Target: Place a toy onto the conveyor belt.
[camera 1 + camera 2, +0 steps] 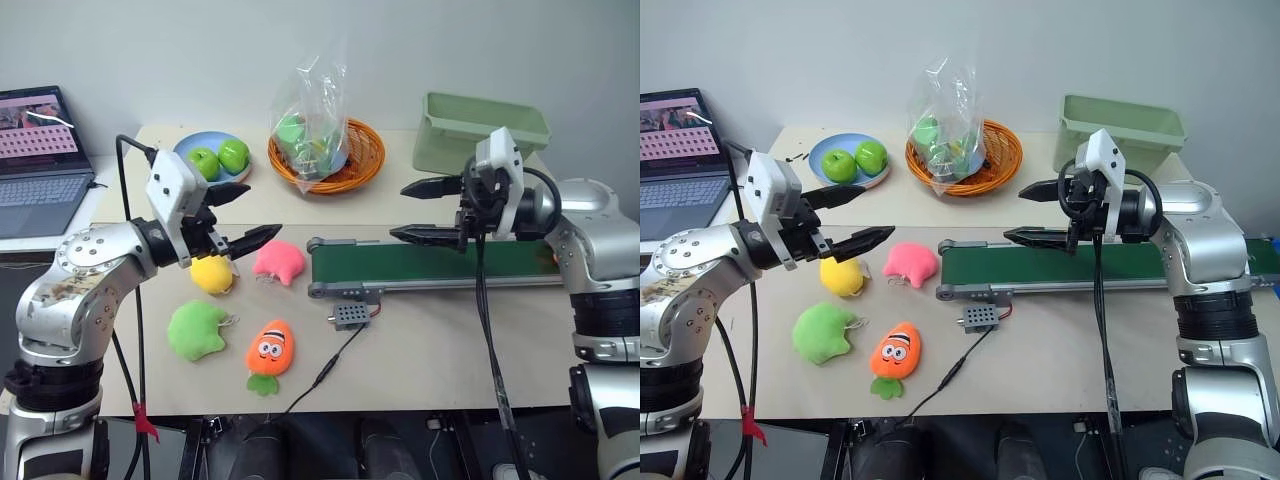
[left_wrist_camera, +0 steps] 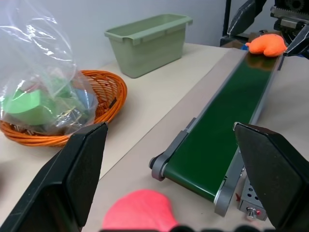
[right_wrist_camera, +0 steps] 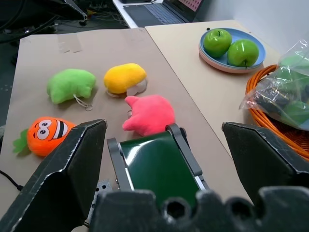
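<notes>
**benchwatcher:** So, quick headcount from where I'm standing; four plush toys sit loose on the brown paper: a yellow plush (image 1: 211, 274), a pink plush (image 1: 279, 261), a green plush (image 1: 196, 330) and an orange carrot plush (image 1: 270, 347) with eyes and stripes; the plain orange toy (image 2: 264, 44) is a fifth one, and it's lying on the conveyor belt (image 1: 430, 263) at its far end, close by the right gripper.

**servo_sam:** Nice; what are the two grippers doing?

**benchwatcher:** Both have their jaws spread wide with nothing between them; left gripper (image 1: 241, 213) hangs above the yellow and pink plushes, pointing toward the belt; right gripper (image 1: 421, 211) hovers over the belt, pointing back the other way.

**servo_sam:** And the rest of the table?

**benchwatcher:** One blue plate (image 1: 190, 146) with two green apples (image 1: 220, 158); one orange wicker basket (image 1: 364, 155) holding one clear plastic bag (image 1: 312, 120) of green stuff, can't tell what exactly; one pale green bin (image 1: 470, 134) in the back corner; one small grey box (image 1: 350, 316) just beside the belt's near roller, with a black cable running off it; one open laptop (image 1: 38, 160) off on the side
</notes>
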Tool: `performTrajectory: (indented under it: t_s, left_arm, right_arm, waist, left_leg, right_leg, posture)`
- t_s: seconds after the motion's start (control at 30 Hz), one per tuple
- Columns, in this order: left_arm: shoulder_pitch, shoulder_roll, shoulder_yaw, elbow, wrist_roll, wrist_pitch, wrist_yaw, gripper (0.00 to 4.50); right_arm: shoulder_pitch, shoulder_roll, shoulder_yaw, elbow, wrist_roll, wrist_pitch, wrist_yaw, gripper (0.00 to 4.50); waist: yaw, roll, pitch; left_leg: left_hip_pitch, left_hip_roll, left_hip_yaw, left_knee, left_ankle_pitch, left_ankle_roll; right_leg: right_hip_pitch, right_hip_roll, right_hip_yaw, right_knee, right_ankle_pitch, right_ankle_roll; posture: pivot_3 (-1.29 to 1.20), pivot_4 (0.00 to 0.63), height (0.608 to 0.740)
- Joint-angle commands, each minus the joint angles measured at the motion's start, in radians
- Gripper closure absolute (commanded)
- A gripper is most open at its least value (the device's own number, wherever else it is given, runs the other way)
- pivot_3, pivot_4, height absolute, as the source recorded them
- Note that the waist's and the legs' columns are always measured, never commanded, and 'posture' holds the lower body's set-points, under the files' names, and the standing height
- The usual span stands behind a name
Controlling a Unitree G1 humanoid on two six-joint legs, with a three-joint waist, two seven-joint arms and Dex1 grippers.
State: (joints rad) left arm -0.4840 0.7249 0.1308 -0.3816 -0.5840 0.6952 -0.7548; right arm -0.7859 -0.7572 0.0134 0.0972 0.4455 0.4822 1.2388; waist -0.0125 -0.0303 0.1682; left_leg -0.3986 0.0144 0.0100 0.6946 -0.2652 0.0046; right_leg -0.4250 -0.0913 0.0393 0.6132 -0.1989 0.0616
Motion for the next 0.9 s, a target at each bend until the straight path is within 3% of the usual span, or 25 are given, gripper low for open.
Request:
performTrajectory:
  t_s: [0.03,0.5,0.9]
  left_arm:
    - [-0.052,-0.009,-0.003,0.0,-0.003,-0.013,0.003,0.06]
    - [-0.087,-0.02,0.026,0.006,-0.047,0.03,0.015,0.06]
    - [0.002,0.043,0.124,-0.08,-0.149,0.136,0.045,0.06]
  right_arm:
    - [-0.037,-0.012,-0.04,-0.035,0.016,-0.013,-0.003,0.0]
    - [-0.041,-0.027,-0.045,-0.05,0.015,-0.006,-0.007,0.0]
    - [-0.04,-0.026,-0.039,-0.056,0.014,0.004,-0.018,0.0]
  waist:
    - [0.0,0.0,0.0]
    - [-0.001,0.0,0.0]
    - [-0.002,0.0,0.0]
  left_leg:
    - [0.0,0.0,0.0,0.0,0.0,0.0]
    - [0.0,0.0,0.0,0.0,0.0,0.0]
    - [0.0,0.0,0.0,0.0,0.0,0.0]
  right_leg:
    - [0.0,0.0,0.0,0.0,0.0,0.0]
    - [0.0,0.0,0.0,0.0,0.0,0.0]
    - [0.0,0.0,0.0,0.0,0.0,0.0]
  posture:
    - [0.0,0.15,0.74]
    - [0.0,0.15,0.74]
    - [0.0,0.15,0.74]
